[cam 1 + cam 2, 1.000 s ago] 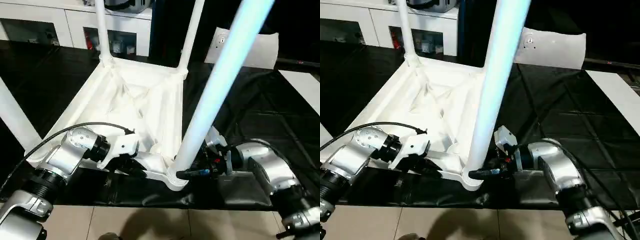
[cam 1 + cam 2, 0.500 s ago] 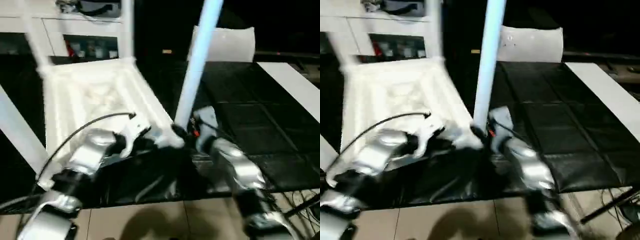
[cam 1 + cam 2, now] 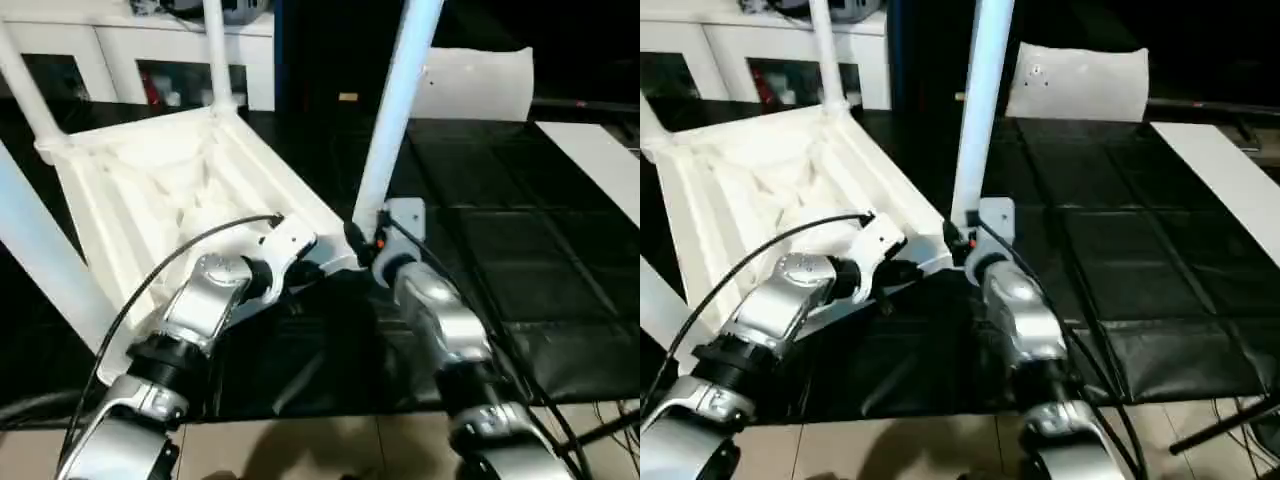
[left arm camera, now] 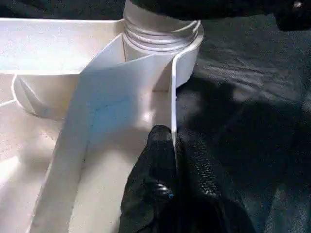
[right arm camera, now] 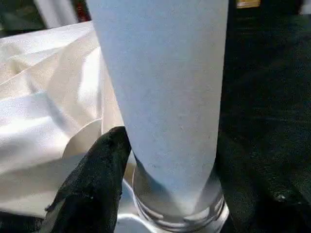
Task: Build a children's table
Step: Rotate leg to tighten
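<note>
Left wrist view, item one: the left gripper [image 4: 173,145] is pinching the thin rim wall of the tabletop [image 3: 170,190] between clenched black fingers [image 4: 153,179], just beside the round corner socket [image 4: 163,36]. Judged purpose: it is steadying the upturned tabletop on the black mat [image 3: 520,260] while a leg is being worked into that socket.

Item two: the right gripper [image 5: 167,165] is standing around the base of the near leg [image 3: 395,110], one finger [image 5: 97,179] lying against the leg's side just above the threaded collar; the far side is in shadow. Jaws are spread to the leg's width; whether they are pressing or merely flanking it, I cannot tell. Likely purpose: turning or seating the leg.

Item three: two further legs [image 3: 218,50] are standing upright at the far corners, and a fourth [image 3: 40,250] is rising at the near left corner.

Item four, views compared: head views are giving the whole layout, including the white cabinet [image 3: 120,50] and white slab [image 3: 480,85] behind. Wrist views alone are showing the socket threads and rim grip.
</note>
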Robot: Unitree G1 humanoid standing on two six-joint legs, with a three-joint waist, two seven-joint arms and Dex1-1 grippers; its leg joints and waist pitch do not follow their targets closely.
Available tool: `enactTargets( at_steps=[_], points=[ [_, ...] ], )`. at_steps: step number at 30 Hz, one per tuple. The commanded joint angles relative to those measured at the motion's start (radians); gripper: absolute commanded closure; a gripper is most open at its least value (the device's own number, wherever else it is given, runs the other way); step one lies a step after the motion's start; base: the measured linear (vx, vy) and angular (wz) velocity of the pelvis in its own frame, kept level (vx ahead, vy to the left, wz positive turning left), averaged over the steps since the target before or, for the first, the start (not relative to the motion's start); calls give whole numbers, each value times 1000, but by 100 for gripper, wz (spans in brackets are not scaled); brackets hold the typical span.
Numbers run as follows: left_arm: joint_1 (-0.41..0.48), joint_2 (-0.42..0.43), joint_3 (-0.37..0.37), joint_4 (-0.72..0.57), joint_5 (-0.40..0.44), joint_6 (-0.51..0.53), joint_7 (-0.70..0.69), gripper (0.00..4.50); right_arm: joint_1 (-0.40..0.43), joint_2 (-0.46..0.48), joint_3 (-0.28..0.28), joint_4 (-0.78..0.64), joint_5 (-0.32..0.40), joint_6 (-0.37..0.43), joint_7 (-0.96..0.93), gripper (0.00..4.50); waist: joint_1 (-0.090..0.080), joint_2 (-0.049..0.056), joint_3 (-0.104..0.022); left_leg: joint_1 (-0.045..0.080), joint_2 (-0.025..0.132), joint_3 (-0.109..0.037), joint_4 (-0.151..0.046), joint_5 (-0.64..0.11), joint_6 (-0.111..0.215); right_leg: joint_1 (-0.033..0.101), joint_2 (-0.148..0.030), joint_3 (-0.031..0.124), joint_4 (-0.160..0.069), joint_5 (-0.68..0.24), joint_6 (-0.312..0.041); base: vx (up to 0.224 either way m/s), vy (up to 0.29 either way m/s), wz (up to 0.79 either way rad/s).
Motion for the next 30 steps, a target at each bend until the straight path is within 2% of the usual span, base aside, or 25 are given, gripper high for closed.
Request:
enactTargets(
  at_steps=[1, 2, 4, 5, 7, 10, 13, 15, 17, 18, 19, 21, 23, 26, 30],
  points=[
    [9, 10, -17, -34, -35, -100, -98, 450, 31, -42, 37, -30, 29, 3, 99, 132, 3, 3, -58, 8, 25, -7, -68, -197, 26, 51, -75, 53, -88, -255, -143, 0, 0, 0],
    [9, 10, -17, -34, -35, -100, -98, 450, 31, -42, 37, -30, 29, 3, 99, 119, 4, 3, -57, 9, 26, -7, -69, -214, 23, 50, -76, 54, -92, -285, -133, 0, 0, 0],
    [32, 76, -35, -24, -49, -181, -210, 450, 76, -151, 53, -87, 55, -33, 274, 119, 7, 0, -56, 8, 26, -8, -69, -223, 26, 50, -77, 54, -96, -314, -118, 0, 0, 0],
    [33, 78, -36, -23, -49, -183, -213, 450, 78, -155, 53, -89, 55, -34, 280, 98, 8, 1, -56, 7, 27, -9, -69, -226, 28, 51, -77, 54, -96, -315, -116, 0, 0, 0],
    [47, 133, -59, -13, -54, -258, -318, 450, 105, -253, 75, -119, 69, -55, 443, 91, 11, 0, -57, 7, 27, -8, -68, -221, 35, 51, -76, 54, -94, -298, -127, 0, 0, 0],
    [49, 153, -62, -4, -64, -282, -365, 450, 112, -301, 78, -131, 86, -55, 534, 52, 16, -1, -57, 8, 30, -6, -67, -211, 45, 49, -77, 55, -90, -277, -145, 0, 0, 0],
    [48, 199, -94, -3, -63, -321, -465, 450, 115, -386, 91, -158, 134, -11, 719, 43, 25, -2, -57, 11, 31, -6, -66, -211, 53, 50, -77, 54, -89, -281, -154, 0, 0, 0],
    [49, 212, -104, -7, -69, -326, -505, 450, 112, -413, 102, -162, 149, -14, 787, 43, 29, -3, -56, 10, 33, -5, -67, -204, 55, 49, -78, 54, -87, -268, -161, 0, 0, 0],
    [45, 235, -132, -1, -80, -362, -605, 450, 93, -467, 140, -150, 177, -47, 950, 43, 29, -6, -57, 9, 32, -6, -67, -214, 52, 50, -79, 51, -88, -280, -162, 0, 0, 0],
    [42, 240, -140, 8, -79, -381, -632, 450, 82, -476, 151, -135, 177, -73, 989, 43, 28, -10, -58, 8, 34, -7, -66, -215, 56, 51, -80, 51, -89, -283, -162, 0, 0, 0],
    [40, 243, -145, 14, -79, -392, -648, 450, 75, -480, 157, -125, 176, -90, 1011, 43, 29, -7, -58, 10, 36, -7, -67, -209, 56, 50, -82, 51, -88, -275, -169, 0, 0, 0],
    [36, 247, -153, 21, -72, -408, -659, 450, 63, -481, 166, -109, 179, -88, 1041, 43, 30, -9, -58, 10, 35, -6, -66, -205, 57, 49, -79, 50, -85, -263, -178, 0, 0, 0],
    [31, 250, -164, 31, -62, -426, -671, 450, 48, -482, 177, -92, 182, -76, 1077, 59, 33, -9, -57, 12, 36, -6, -67, -203, 57, 48, -79, 49, -84, -261, -184, 0, 0, 0],
    [22, 252, -173, 49, -55, -451, -693, 450, 23, -478, 195, -61, 179, -65, 1130, 79, 48, -11, -60, 16, 39, -4, -67, -195, 49, 48, -81, 49, -82, -251, -185, 0, 0, 0],
    [16, 253, -181, 55, -52, -463, -708, 450, 2, -473, 215, -40, 178, -52, 1171, 120, 51, -18, -61, 12, 38, -3, -66, -188, 44, 51, -81, 48, -79, -239, -187, 0, 0, 0]
  ],
)
